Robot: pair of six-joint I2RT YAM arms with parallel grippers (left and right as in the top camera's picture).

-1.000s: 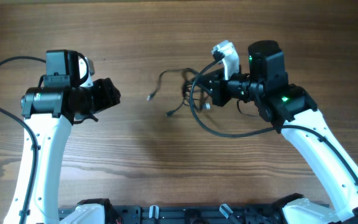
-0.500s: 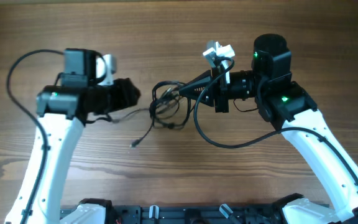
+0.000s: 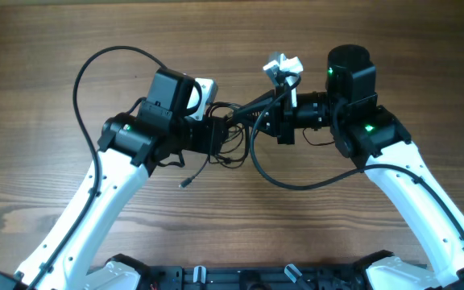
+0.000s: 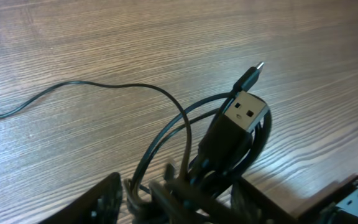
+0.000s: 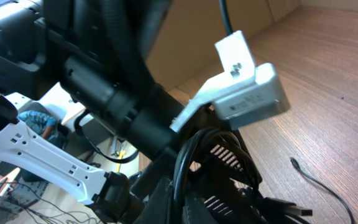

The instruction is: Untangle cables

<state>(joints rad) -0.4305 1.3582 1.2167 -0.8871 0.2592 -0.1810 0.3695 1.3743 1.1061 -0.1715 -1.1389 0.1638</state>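
- Found the cables [image 3: 230,155] as one knotted bunch near the middle of the table [image 3: 393,40], between the two grippers, with one loose end [image 3: 185,184] trailing toward the near edge.
- Noted the right gripper [image 3: 238,114] holding this bunch, clamped narrow on the strands; saw in the right wrist view black loops [image 5: 188,158] rising directly from between its fingers. Judged this hold as an anchor, to fix one side of the knot.
- Noted the left gripper [image 3: 217,134] at the opposite side, touching the bunch, most likely there to take a second hold and pull the strands apart.
- Saw in the left wrist view its fingers [image 4: 107,199] standing apart on both sides of the bundle, with a flat USB plug [image 4: 244,115] and a small plug tip [image 4: 255,70] sticking up between; could not tell whether pressing already or only surrounding.
- Noted one thin strand [image 4: 104,87] hanging free from the bundle, above the wood; judged it the easiest part to draw out first.
- Judged as the risk a tightening of the loops, if pulled hard from both sides at once.
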